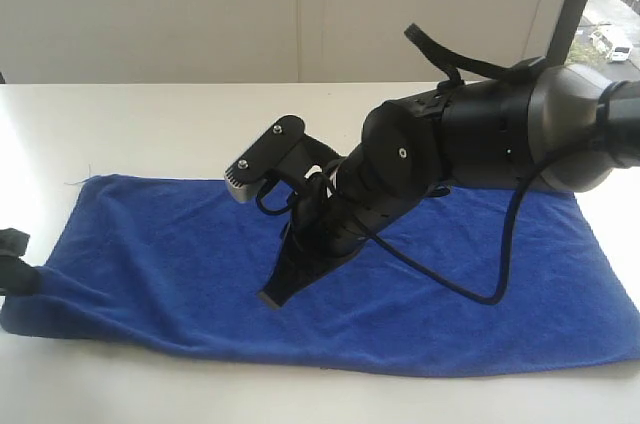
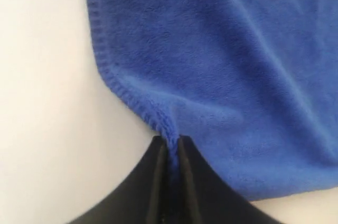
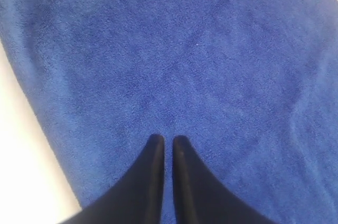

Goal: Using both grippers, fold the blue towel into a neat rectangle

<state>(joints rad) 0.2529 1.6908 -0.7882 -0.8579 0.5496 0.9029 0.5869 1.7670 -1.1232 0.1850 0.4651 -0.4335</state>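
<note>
The blue towel (image 1: 150,244) lies spread flat on the white table (image 1: 150,124), long side running left to right. At its left end my left gripper (image 1: 30,279) is shut on the towel's hemmed edge; the left wrist view shows the hem (image 2: 158,121) pinched between the two black fingers of this gripper (image 2: 170,142). My right gripper (image 1: 272,299) reaches over the towel's middle, its tips well above the cloth. In the right wrist view its fingers (image 3: 168,139) stand almost together with nothing between them, and the towel (image 3: 185,49) fills the view behind them.
The right arm's bulky black and grey body (image 1: 470,134) and a drooping cable (image 1: 490,294) hang over the towel's right half. A pale wall (image 1: 200,4) runs behind the table. A window (image 1: 610,14) shows at the top right.
</note>
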